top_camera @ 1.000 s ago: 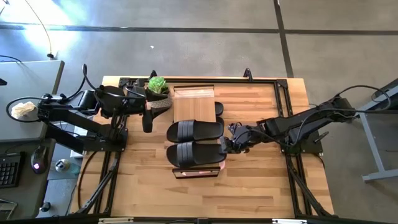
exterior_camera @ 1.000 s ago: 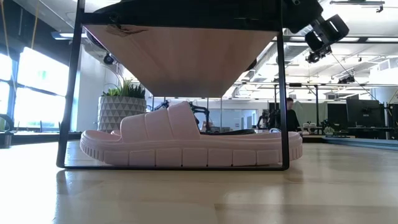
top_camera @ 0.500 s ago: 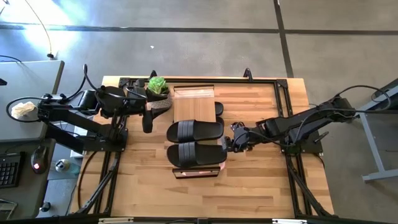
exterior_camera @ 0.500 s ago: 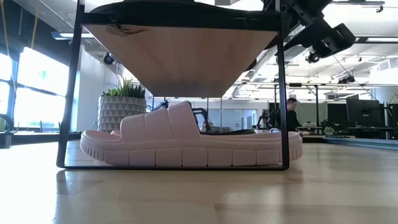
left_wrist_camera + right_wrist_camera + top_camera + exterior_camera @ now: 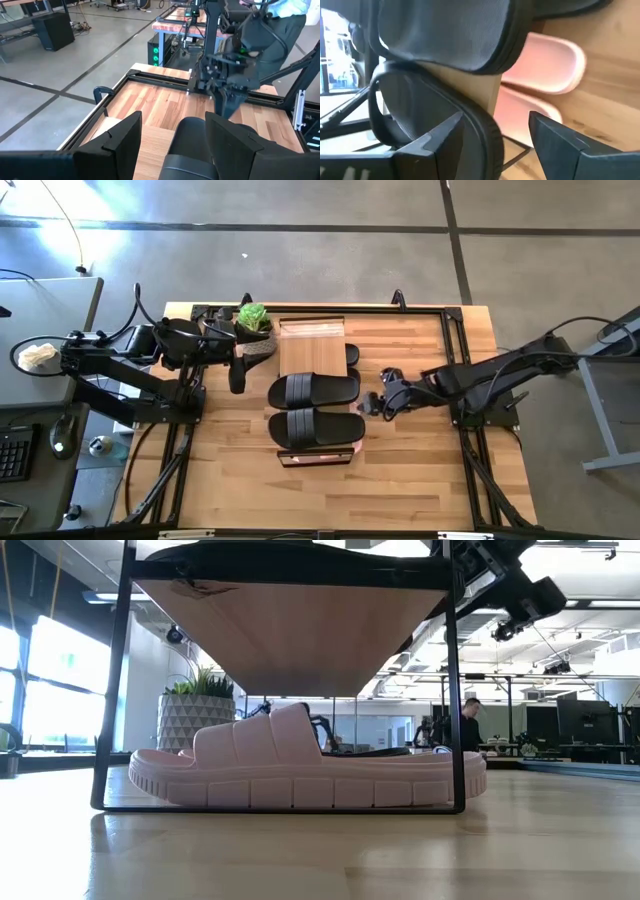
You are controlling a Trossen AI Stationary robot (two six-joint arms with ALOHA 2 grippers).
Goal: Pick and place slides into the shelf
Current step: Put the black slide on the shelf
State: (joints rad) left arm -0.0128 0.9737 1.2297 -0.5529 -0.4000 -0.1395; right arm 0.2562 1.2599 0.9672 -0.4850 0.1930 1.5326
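Note:
Two black slides (image 5: 313, 388) (image 5: 318, 426) lie side by side, soles down, on the plank top of the shelf (image 5: 312, 340). Pale pink slides (image 5: 555, 65) (image 5: 300, 775) rest on the lower tier beneath them. Another black slide (image 5: 351, 355) pokes out at the shelf's right side. My right gripper (image 5: 369, 406) (image 5: 496, 119) is open, just right of the slides' ends, touching nothing. My left gripper (image 5: 237, 383) (image 5: 173, 120) is open and waits left of the shelf, beside the plant.
A potted plant (image 5: 254, 320) (image 5: 195, 710) stands at the shelf's far left corner, close to my left gripper. A black frame rail (image 5: 455, 340) borders the table. Bare wooden tabletop (image 5: 420, 470) lies right of and nearer than the shelf. A person (image 5: 468, 725) stands in the room behind.
My right gripper has drawn back from the ends of the black slides toward the table's right edge and slightly toward the far edge. The slides on the shelf have stayed where they were.

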